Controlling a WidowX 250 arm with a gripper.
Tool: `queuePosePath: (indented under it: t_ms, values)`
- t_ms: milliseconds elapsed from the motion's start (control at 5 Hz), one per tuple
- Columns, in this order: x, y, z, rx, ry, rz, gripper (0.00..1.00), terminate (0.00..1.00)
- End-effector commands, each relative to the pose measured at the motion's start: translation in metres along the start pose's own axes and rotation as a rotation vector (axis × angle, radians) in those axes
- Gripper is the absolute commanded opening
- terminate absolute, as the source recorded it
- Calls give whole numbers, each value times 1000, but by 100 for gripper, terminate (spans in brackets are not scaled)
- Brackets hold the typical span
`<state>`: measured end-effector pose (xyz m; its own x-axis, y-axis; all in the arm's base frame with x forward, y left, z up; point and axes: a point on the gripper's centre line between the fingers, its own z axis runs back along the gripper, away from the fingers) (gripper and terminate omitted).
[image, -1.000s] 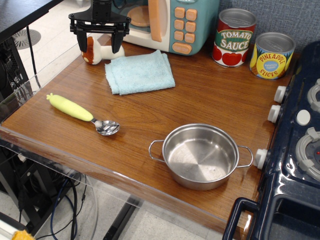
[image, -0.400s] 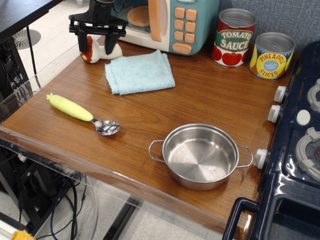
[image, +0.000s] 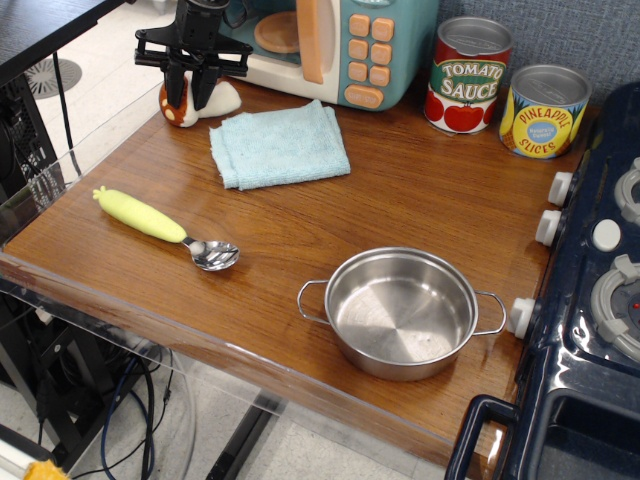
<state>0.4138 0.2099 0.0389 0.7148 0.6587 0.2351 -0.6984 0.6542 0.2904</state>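
Observation:
My black gripper stands at the back left corner of the wooden counter. Its fingers have closed in on a toy mushroom with a brown cap and a white stem, which lies on its side. The fingers press it where cap and stem meet, and the toy still rests on the counter. Just to the right lies a folded light blue cloth.
A toy microwave stands behind the cloth. A tomato sauce can and a pineapple slices can stand at the back right. A yellow-handled spoon lies front left, a steel pot front centre, and a toy stove at the right edge.
The gripper's fingers have drawn together around the mushroom, from wide open to partly closed. The gripper shifted slightly left. The other objects have not moved.

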Motion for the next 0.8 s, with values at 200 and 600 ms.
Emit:
queuePosePath:
  t_ms: [200, 600]
  values:
    - [7, 7, 37, -56, -98, 9, 0, 0]
    - [-5, 6, 84, -198, -174, -32, 0, 0]
